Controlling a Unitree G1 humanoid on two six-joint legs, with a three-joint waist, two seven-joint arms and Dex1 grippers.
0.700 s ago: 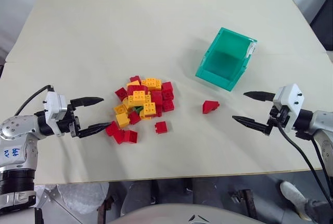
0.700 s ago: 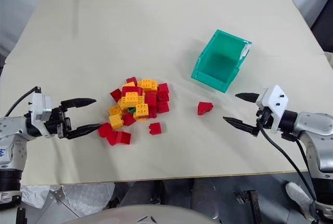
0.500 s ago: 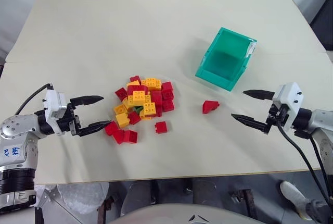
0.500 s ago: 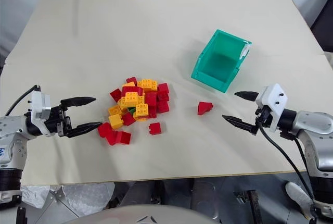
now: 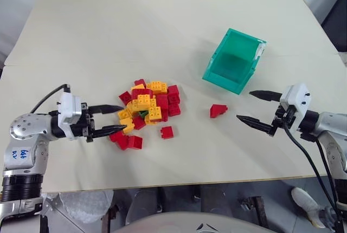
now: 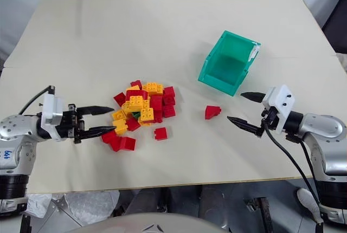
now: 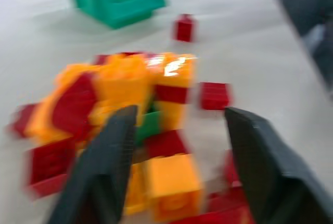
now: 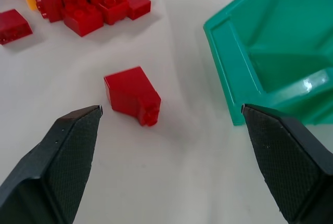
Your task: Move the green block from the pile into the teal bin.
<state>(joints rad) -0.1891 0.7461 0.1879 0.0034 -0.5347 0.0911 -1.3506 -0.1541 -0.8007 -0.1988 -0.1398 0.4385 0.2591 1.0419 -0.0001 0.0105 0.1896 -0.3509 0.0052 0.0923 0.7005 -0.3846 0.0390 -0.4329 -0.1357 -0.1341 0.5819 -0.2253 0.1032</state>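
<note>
While buried among red and yellow bricks:
Green block (image 5: 143, 114): ahead of the left hand (image 5: 120, 118), fingers apart.
Right hand (image 5: 248, 106): spread wide, empty.

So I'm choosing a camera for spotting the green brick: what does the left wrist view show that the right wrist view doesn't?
Left wrist view: the green block wedged low in the pile, between the left hand's fingers.
Right wrist view: the right hand's fingers, spread wide.
Both: the teal bin, the lone red brick and part of the pile.
</note>
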